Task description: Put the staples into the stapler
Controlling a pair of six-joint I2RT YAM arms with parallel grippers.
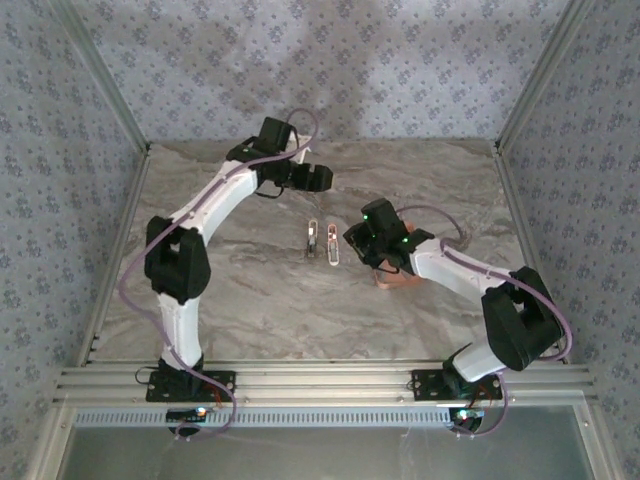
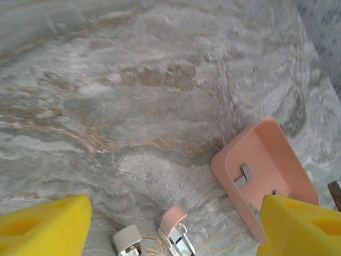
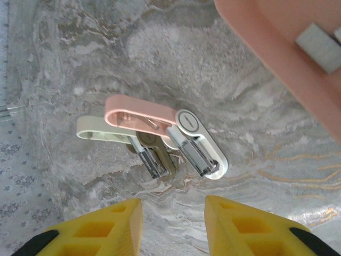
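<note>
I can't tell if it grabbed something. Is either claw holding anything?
Nothing. The left gripper and right gripper are both open and empty; the stapler lies on the table.

We see the stapler [image 3: 181, 128] as smooth plastic, its pink top satin and its white base glossier, with bright bare metal in the open channel. The whitish piece [image 3: 101, 130] beside it is pale plastic with a duller metal tongue. The tray [image 2: 274, 157] is smooth, matt salmon plastic. The pads [image 3: 240, 224] of the right gripper [image 3: 173, 210] look like matt yellow foam. The table [image 1: 260, 300] has a marbled, faintly grainy, low-sheen surface. The front rail [image 1: 320, 385] is ribbed, brushed metal.
</note>
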